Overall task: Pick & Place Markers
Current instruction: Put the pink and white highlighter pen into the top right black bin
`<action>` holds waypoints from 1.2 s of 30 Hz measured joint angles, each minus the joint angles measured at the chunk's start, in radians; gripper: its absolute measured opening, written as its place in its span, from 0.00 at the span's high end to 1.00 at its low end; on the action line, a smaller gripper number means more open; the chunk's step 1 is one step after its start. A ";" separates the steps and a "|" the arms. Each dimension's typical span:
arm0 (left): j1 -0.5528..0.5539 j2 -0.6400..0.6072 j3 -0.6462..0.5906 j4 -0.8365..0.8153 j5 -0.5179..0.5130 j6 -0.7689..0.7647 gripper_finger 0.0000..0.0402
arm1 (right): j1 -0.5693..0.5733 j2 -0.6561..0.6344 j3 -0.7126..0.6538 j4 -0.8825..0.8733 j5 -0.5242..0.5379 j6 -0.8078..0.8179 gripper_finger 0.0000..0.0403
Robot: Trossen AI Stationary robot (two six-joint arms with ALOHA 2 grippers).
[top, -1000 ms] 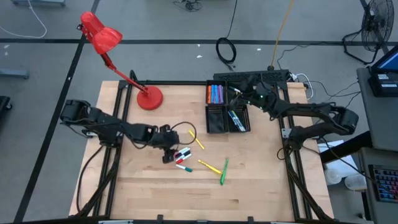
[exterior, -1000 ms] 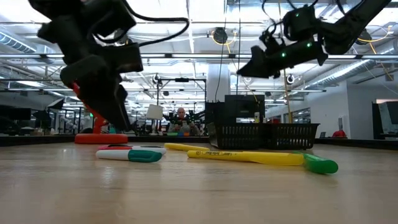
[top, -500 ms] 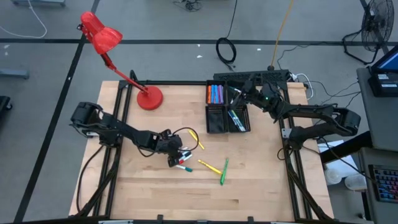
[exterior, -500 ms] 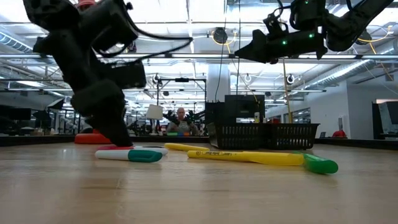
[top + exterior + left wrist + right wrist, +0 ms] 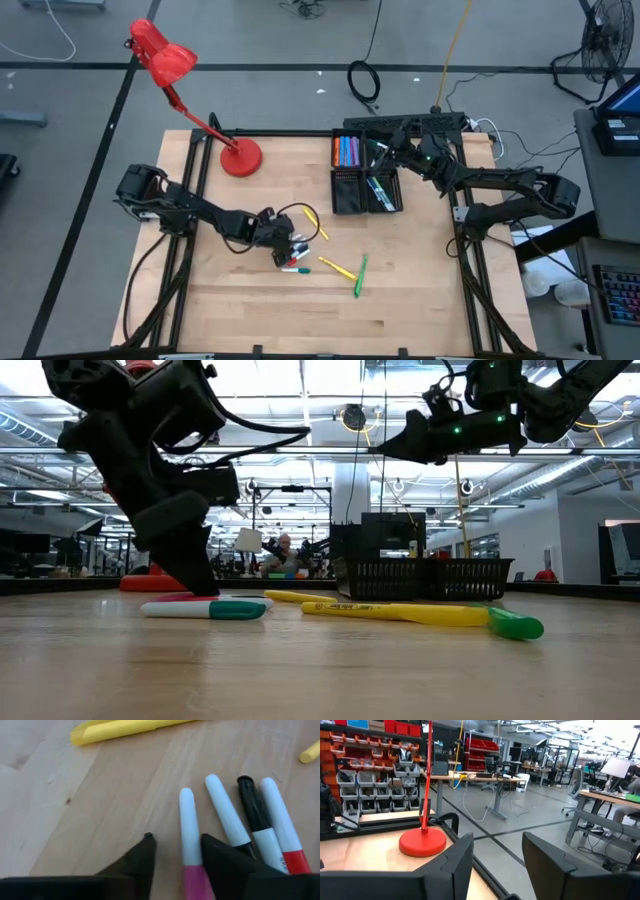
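Your left gripper [image 5: 175, 845] is down on the surface [image 5: 250, 310], at the loose cluster of markers near the middle. Its two fingers [image 5: 137, 862] stand apart with a pink-and-white marker [image 5: 189, 840] lying between them; whether the pads are pressing it, you cannot tell from the wrist view. Just beside that one lie three more in a row: a white-capped marker [image 5: 225, 810], a black-capped marker [image 5: 255, 815], and a red-and-white marker [image 5: 282, 827]. A yellow marker [image 5: 125, 729] lies apart from them, farther ahead of the gripper.

From table height you see a white-and-teal marker [image 5: 205, 610] lying flat by the left gripper's tip, and a long yellow marker [image 5: 400, 612] end to end with a green marker [image 5: 515, 625].

From above, more markers lie scattered on the surface: two yellow ones [image 5: 338, 268] and the green one. The black tray [image 5: 345, 195] sits at the far side, with coloured markers [image 5: 346, 152] already in its compartments.

Your right gripper [image 5: 380, 158] hangs in the air above the tray, fingers parted, nothing between them. The red lamp [image 5: 240, 158] stands at the far left of the surface.
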 joint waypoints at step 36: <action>0.394 -0.224 0.017 0.842 0.467 0.911 0.91 | 0.066 0.000 0.001 -0.143 -0.078 0.019 0.61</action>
